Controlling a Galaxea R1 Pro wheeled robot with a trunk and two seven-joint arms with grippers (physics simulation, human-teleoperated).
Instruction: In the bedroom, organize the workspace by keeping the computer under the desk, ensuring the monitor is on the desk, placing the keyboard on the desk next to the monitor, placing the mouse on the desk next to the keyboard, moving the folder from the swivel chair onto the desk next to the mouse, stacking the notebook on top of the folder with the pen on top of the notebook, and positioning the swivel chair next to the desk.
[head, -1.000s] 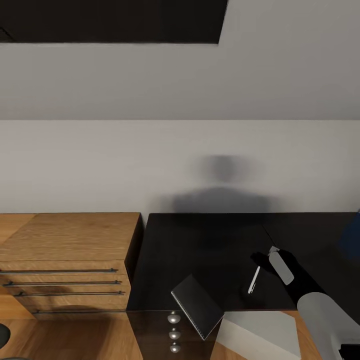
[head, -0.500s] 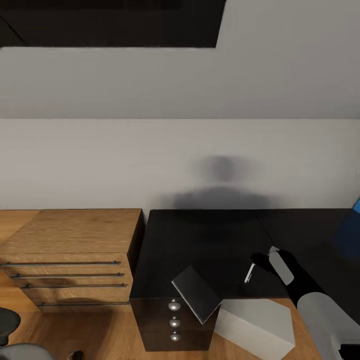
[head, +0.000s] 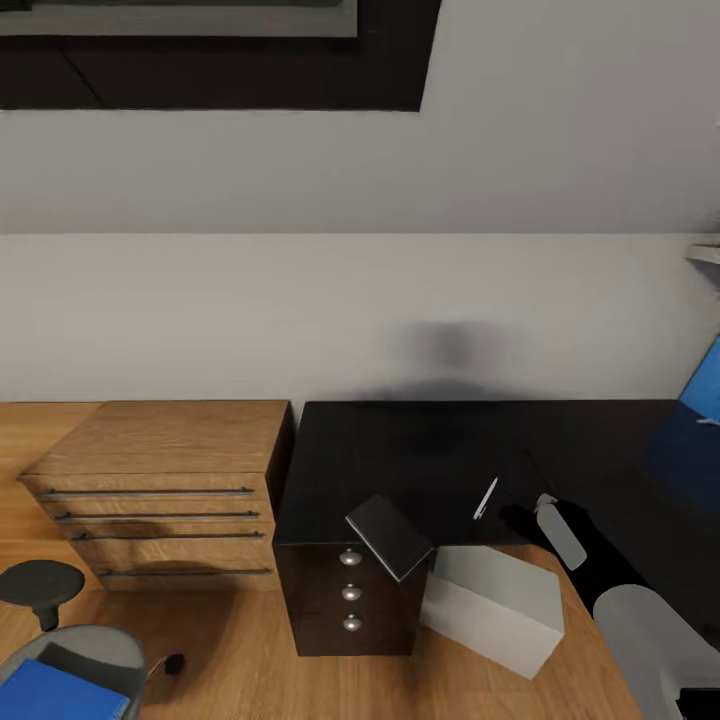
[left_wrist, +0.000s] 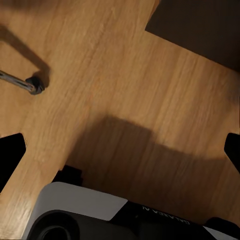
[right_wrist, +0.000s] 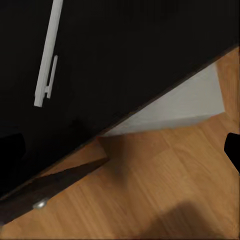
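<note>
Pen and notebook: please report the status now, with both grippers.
Right gripper above desk, state unclear. Pen lies loose beside it. Notebook overhangs desk edge. Left gripper open over floor.

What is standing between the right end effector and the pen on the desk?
Nothing visible. The pen lies on bare desk, just ahead of the right end effector; the notebook overhangs the desk's front edge well to the side, out of the path.

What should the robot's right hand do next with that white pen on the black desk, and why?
Probably keep backing the right gripper away, leaving the pen on the desk for now. The pen lies loose on the desk, just ahead of the open jaws, and the notebook overhangs the desk's edge.
</note>
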